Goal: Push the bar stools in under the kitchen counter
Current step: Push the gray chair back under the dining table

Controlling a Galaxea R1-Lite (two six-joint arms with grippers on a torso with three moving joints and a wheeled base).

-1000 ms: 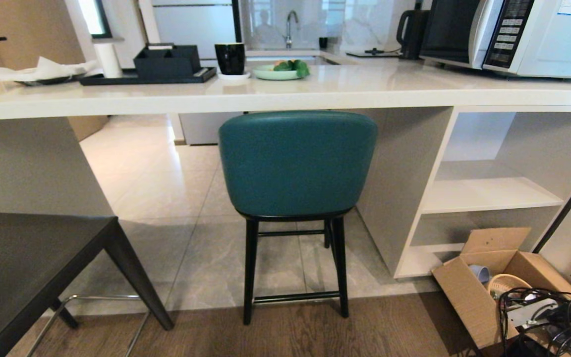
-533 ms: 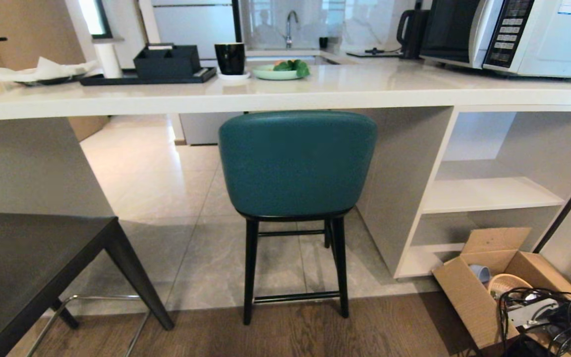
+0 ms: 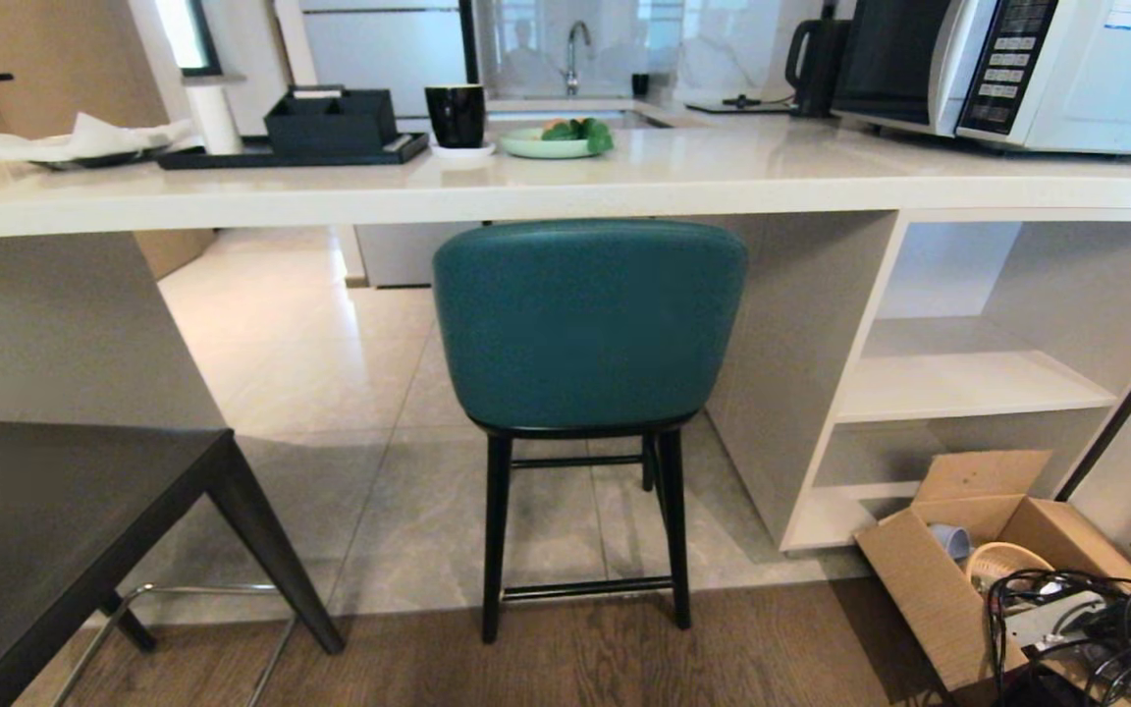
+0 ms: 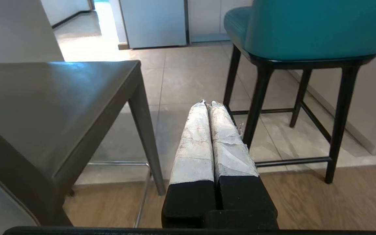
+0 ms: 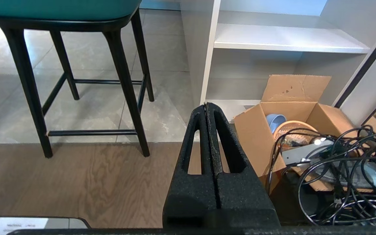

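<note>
Facing two stools, one tucked and one left out

Facing the counter, I see the teal stool (image 3: 589, 324) straight ahead, its back just under the tabletop (image 3: 624, 182) edge, front legs on tile, rear legs on wood floor. The grey stool (image 3: 55, 520) stands to my left, well clear of the counter and nearer me. My left gripper (image 4: 207, 105) is clenched on nothing, low between the two stools, and is the nearer one to the grey stool. My right gripper (image 5: 206, 106), also clenched and empty, points toward a cardboard box (image 5: 292, 107) beside the shelves.
</note>
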